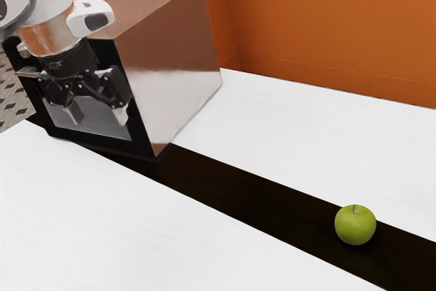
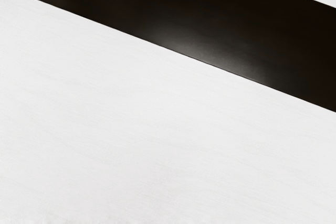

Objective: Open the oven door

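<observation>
Judging from the exterior view, we have the oven door (image 1: 97, 129) right behind our pincer (image 1: 98, 116) as that camera looks, in the front of the oven (image 1: 167, 66) at the exterior view's left. The door looks shut, its face upright and flush with its dark surround. Our pincer is open, fingers spread apart, with nothing held between them; whether any part of it touches the door, we cannot tell.

What the coming move turns on is the angle between hand and door. Our fingers point down past the door's face, and the wrist view agrees, looking down on the white tabletop (image 2: 131, 129) and the dark strip (image 2: 210, 30). So the door lies off to the side of our fingers rather than ahead of their tips. Near its upper part we make out the end of a bar (image 1: 27, 73), probably the handle, its long axis seeming to run level across the front, partly behind our hand.

Our fingers seem spread along that same line, so gripping the bar likely calls for turning the wrist until they straddle it, one on the door's side. Closing without that turn could miss it or knock against the front. With only one arm, we need no choice of reach.
</observation>
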